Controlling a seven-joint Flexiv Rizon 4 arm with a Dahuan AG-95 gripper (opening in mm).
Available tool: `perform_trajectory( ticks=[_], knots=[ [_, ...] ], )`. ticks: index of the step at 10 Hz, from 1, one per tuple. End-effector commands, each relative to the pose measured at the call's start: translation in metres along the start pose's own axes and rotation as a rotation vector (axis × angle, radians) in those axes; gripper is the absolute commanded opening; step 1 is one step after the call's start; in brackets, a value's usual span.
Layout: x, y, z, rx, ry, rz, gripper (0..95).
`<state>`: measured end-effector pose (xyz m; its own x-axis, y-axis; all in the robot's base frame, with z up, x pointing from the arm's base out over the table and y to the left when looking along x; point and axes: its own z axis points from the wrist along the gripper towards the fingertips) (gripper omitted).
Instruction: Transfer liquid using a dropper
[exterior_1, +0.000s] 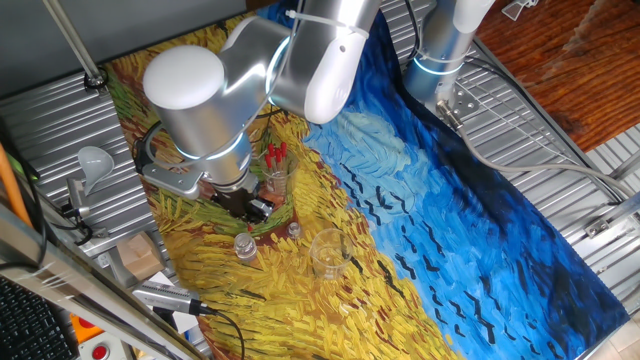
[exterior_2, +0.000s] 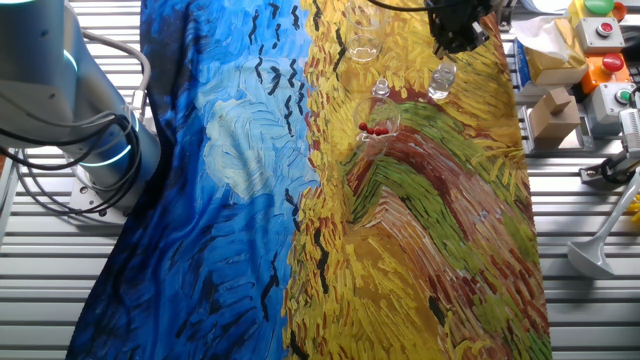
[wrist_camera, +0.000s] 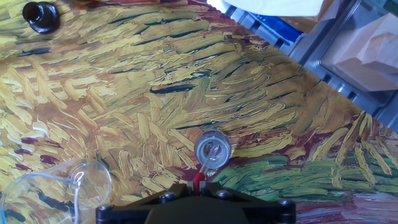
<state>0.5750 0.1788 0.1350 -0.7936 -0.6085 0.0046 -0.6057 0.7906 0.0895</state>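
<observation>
The dropper (wrist_camera: 199, 180) sits between the tips of the claw (wrist_camera: 198, 186), its red bulb pinched there and its clear stem pointing down toward a small clear vial (wrist_camera: 212, 149) standing on the painted cloth of the table (wrist_camera: 155, 81). The claw is clenched on the dropper. Nearby stand a beaker holding more red-bulbed droppers (exterior_1: 275, 165), an empty beaker (exterior_1: 328, 252) and a brown bottle (wrist_camera: 42, 16).
</observation>
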Motion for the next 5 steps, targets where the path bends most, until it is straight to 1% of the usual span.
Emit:
perform_trajectory(
  ticks=[1, 4, 5],
  knots=[
    [0.0, 0.0, -0.0002, 0.0, 0.001, -0.001, 0.0],
    [0.0, 0.0, -0.0002, 0.006, 0.004, 0.0, 0.0],
    [0.0, 0.0, -0.0002, 0.005, 0.004, -0.001, 19.0]
  ],
)
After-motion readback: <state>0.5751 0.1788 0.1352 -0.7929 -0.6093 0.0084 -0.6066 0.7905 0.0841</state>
